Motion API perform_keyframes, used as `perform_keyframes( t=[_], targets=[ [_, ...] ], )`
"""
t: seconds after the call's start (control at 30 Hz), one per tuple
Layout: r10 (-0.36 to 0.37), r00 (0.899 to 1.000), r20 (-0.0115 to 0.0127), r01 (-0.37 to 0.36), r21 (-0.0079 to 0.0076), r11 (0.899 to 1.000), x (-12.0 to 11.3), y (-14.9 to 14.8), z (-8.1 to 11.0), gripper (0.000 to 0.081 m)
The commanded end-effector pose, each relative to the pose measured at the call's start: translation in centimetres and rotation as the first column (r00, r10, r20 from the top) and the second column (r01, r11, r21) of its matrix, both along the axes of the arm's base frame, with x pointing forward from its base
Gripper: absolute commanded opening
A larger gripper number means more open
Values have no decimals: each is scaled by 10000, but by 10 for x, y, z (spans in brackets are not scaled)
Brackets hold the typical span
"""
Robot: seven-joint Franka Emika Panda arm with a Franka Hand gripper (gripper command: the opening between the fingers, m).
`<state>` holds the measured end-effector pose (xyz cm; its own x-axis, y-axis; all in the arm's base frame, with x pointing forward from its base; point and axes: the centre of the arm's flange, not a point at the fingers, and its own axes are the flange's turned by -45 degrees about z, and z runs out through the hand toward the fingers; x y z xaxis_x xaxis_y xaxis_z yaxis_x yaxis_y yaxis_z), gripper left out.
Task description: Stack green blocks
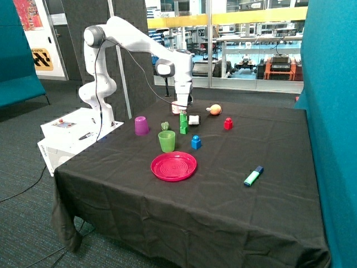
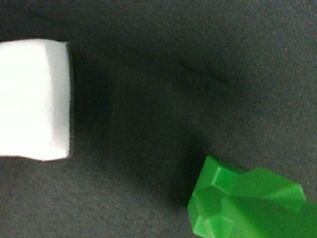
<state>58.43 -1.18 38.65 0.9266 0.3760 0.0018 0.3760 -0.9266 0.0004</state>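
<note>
Black cloth [image 1: 279, 223] spread over table; glass-walled hall behind. Red plate [image 1: 173, 166] near front of cloth, used as reference for all positions.

- Green cup [image 1: 167, 141]: upright, just beyond far rim of plate.
- Blue block [image 1: 196, 142]: beyond plate, near cup, not touching it.
- Green blocks [image 1: 183, 124]: farther beyond plate, past cup and blue block, apparently two, one on top of the other.
- Small darker green piece [image 1: 165, 126]: beyond plate, just behind cup; type not determinable.
- White block [image 1: 193, 119]: beyond plate, just beside green stack, apart from it in wrist view.
- Purple cup [image 1: 141, 125]: upside down, beyond plate toward arm base.
- Red block [image 1: 228, 123]: beyond plate, toward opposite side.

Gripper [image 1: 183, 110]: pointed down, directly over top of green stack, well beyond plate. Opening state: cannot tell.
</note>
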Motion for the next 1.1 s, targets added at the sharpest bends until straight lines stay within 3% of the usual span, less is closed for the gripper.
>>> perform_keyframes(
  t=[0.0,0.7,1.07],
  targets=[
    [37,10000,-18,-37,-3,10000,1,5,-11,808],
    [2,10000,-18,-2,-3,10000,1,-3,-7,808],
    [197,9998,-18,-197,-3,9998,-19,-1,13,808]
  ],
)
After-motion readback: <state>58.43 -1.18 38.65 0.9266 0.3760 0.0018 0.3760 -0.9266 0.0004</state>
